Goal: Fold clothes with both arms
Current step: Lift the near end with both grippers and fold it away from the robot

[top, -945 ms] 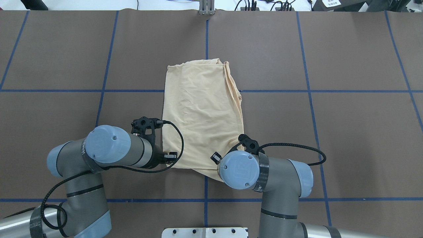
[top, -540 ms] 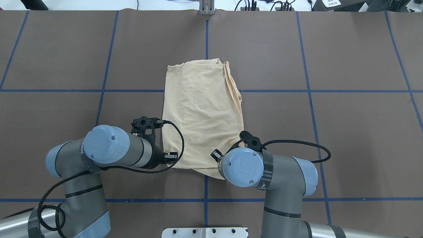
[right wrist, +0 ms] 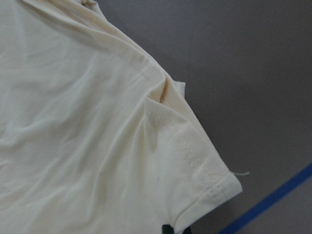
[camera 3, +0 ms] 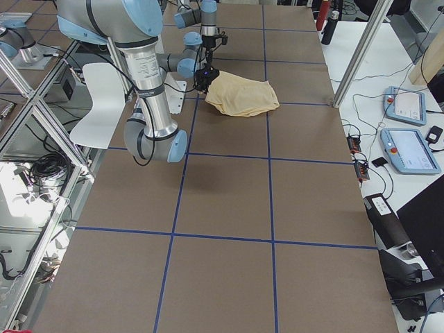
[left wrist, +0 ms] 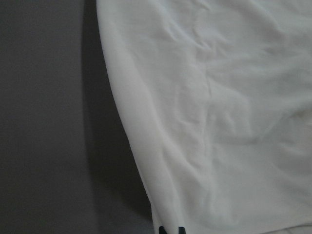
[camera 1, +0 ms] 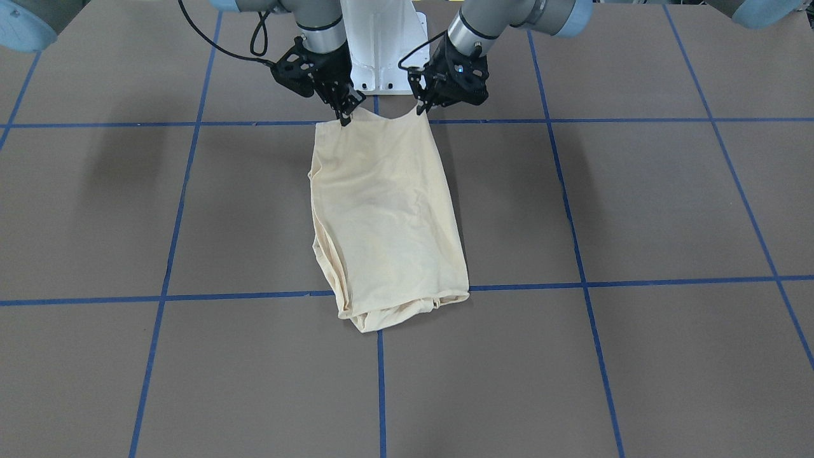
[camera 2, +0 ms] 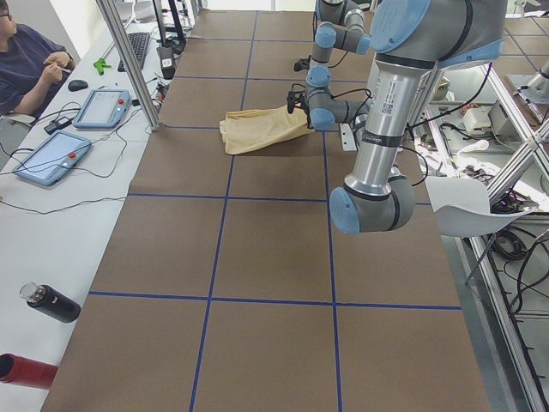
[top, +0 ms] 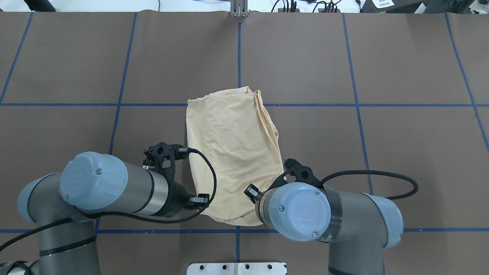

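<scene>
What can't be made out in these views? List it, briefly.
Left tool fingertips: overhead view, hidden under its own wrist; left wrist view, cut off at bottom edge.
Right tool: same, overhead and right wrist views.
Shirt inner layers: covered by its top layer except along the side and far edges.
Grips in side views: too small.

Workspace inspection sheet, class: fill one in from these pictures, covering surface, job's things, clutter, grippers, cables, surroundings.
Surface: brown mat with a blue tape grid.
Job's things: cream shirt, folded narrow, near edge lifted.
Clutter: nothing seen on the mat.
Grippers: left gripper and right gripper each pinch a near shirt corner.
Cables: black left cable and right cable loop off the wrists.
Surroundings: two tablets, a seated person, a bottle.
</scene>
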Robot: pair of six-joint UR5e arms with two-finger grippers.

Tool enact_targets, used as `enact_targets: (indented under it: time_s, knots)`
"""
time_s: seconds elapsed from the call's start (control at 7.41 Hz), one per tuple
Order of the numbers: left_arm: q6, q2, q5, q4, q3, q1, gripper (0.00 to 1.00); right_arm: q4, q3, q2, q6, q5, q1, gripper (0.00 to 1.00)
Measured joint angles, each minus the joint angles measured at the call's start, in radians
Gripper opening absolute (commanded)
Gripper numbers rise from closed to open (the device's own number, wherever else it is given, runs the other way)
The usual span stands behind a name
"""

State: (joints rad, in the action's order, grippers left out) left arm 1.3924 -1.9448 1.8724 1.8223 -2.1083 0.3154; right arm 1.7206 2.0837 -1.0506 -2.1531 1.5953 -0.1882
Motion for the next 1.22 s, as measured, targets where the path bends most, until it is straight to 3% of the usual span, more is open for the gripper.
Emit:
enact_targets:
  time_s: [0.27,0.41,0.81,1.22]
  knots:
    - [0.039,0.0,0.014,-0.131,-0.14,-0.051,0.0,0.143,0.145,0.001,-0.001,0.001,0.051,0.0]
    - [0.044,-0.002,0.014,-0.16,-0.148,-0.059,0.0,0.165,0.147,0.003,0.001,-0.001,0.056,0.0]
    - [0.014,-0.008,0.005,-0.173,-0.033,-0.022,0.0,0.067,0.004,0.021,0.061,-0.058,-0.001,0.0]
    - [-0.039,-0.012,0.002,-0.175,0.007,0.078,0.0,-0.028,-0.165,0.115,0.16,-0.071,-0.12,0.0]
